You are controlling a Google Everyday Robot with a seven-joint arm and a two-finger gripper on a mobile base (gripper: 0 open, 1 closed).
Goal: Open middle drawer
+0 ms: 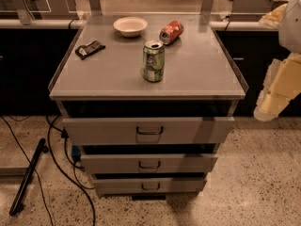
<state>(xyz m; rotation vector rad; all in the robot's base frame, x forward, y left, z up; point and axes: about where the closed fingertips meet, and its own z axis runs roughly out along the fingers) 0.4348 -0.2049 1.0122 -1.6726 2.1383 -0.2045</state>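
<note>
Eyes on the middle drawer (188,164), sitting at six o'clock from the centre of the view, second of three stacked fronts. It's a low, flat grey metal front, level and square to the camera, with a small dark loop handle (149,165) right at its centre. Nothing is touching that handle. A dark band of shadow runs along the drawer's top edge; whether it is fully pushed in or standing slightly out can't be told from here. The gripper (269,106) hangs well apart from it, out at three o'clock by the right edge, cream-coloured and pointing down-left.
</note>
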